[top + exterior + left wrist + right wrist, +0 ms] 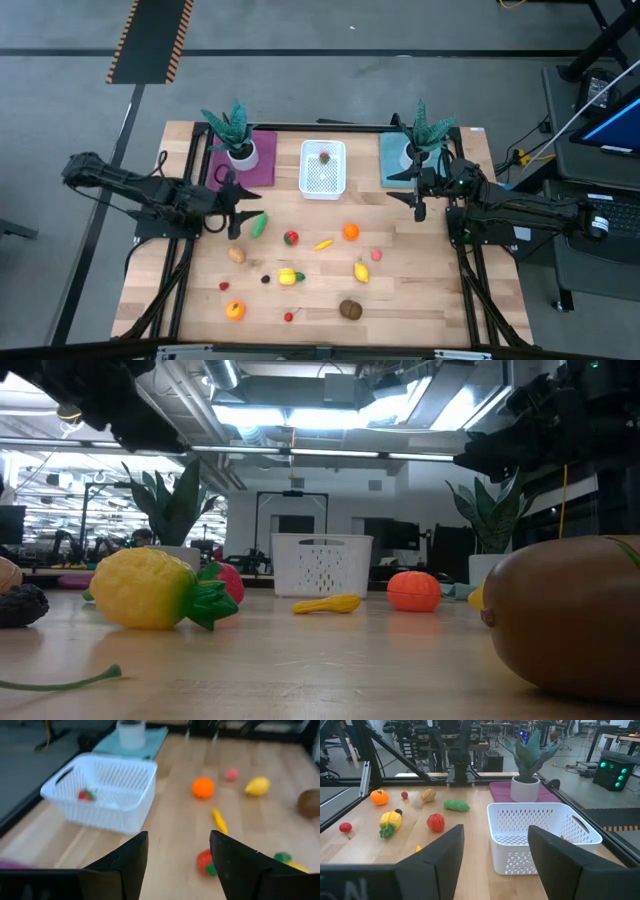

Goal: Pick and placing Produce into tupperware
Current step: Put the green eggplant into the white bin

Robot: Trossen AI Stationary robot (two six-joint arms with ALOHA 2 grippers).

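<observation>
Left end effector (236,232), fingers apart and empty, hovers beside the cucumber (259,225); right end effector (419,211) waits apart at three o'clock. Tub (322,168) sits at twelve. Risk: round produce rolling when nudged off-centre.

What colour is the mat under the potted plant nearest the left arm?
Purple; the mat under the plant shows best in the high view.

I count two potted plants (232,135), one on each of two mats (262,160), one white tub (322,168) holding one strawberry (324,157), and thirteen produce pieces (351,232) loose on the table.
</observation>
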